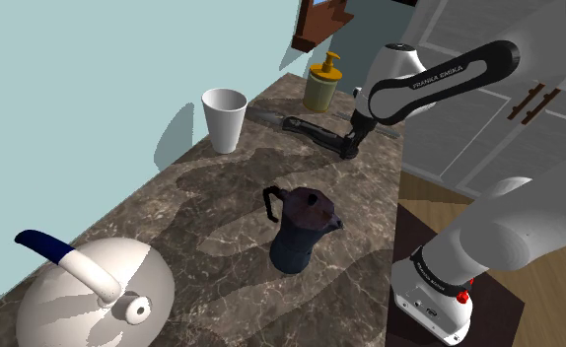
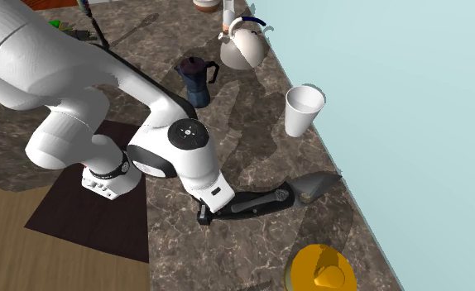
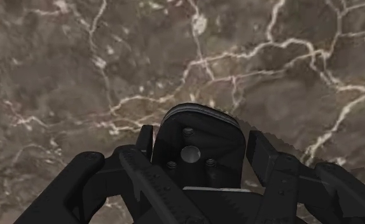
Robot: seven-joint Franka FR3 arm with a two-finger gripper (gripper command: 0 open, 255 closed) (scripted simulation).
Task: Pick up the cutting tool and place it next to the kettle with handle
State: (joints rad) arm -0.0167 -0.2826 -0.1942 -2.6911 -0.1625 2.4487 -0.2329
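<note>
- Because the knife (image 1: 306, 128) lies flat on the counter (image 1: 222, 192) near the wall, the pincer (image 1: 350, 150) meets its handle end from above.
- Whether it clamps yet, I cannot tell.
- The kettle (image 1: 99, 291) stands well apart, so a long carry looks likely.

- The counter (image 1: 222, 192) runs along a wall and bears everything.
- The kettle (image 1: 94, 296) stands at the shoulder view's lower left.
- The coffee pot (image 1: 301, 232) stands to its right, mid-counter.
- The cup (image 1: 224, 118) stands behind the pot, near the wall.
- The knife (image 1: 306, 127) lies flat between the cup and the soap dispenser (image 1: 322, 87), blade toward the wall.
- The gripper (image 1: 350, 150) sits at the knife's handle end.
</note>
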